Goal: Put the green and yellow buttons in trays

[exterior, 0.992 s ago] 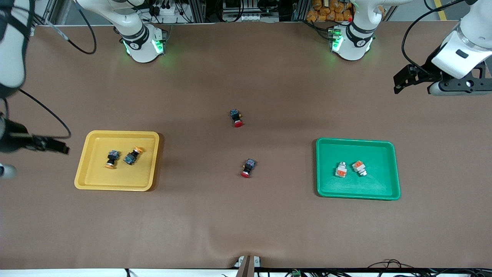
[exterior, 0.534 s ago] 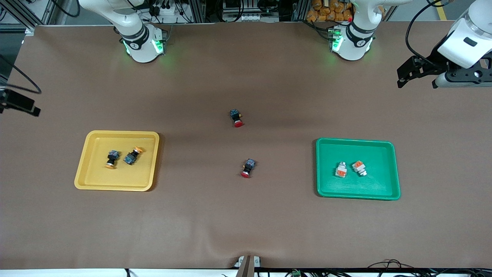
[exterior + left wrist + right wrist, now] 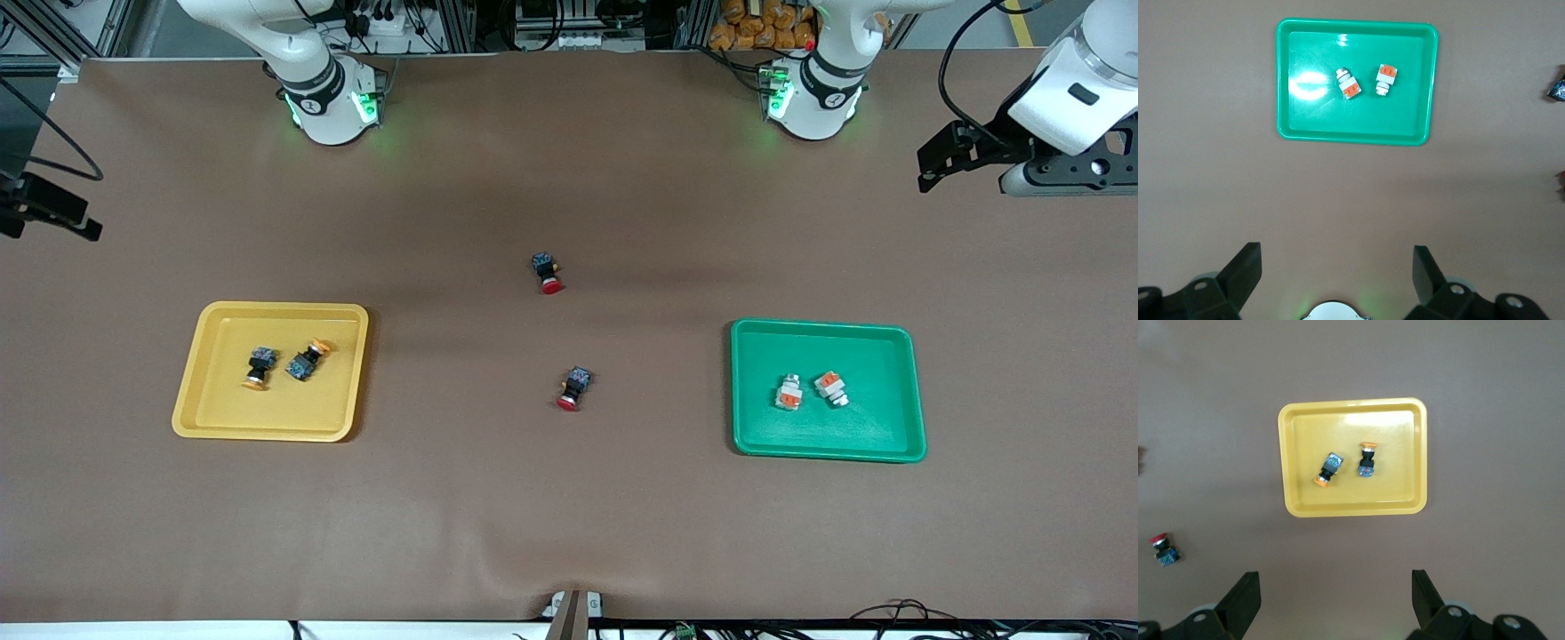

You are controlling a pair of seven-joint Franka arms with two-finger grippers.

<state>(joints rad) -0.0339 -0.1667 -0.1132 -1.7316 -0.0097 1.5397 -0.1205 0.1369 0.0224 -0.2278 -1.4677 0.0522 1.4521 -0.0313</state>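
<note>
My front cam looks down on the whole table [image 3: 569, 533] from high up, while my wrist cams hang well above the green tray [image 3: 1357, 133] and yellow tray [image 3: 1353, 508], both also in front view.

This is a robotics lab or test cell: two white robot arm bases [image 3: 333, 102] with glowing green status lights are bolted along one edge of a wide table covered with a plain brown mat [image 3: 569, 524]. At that edge stand aluminium framing profiles [image 3: 462, 25], power strips and bundles of black cables [image 3: 373, 22], with more loose cables [image 3: 898, 612] along the edge nearest the front camera. Small industrial push-button switches lie sorted in a yellow plastic tray [image 3: 200, 356] and a green plastic tray [image 3: 889, 356], as in a staged sorting trial.
</note>
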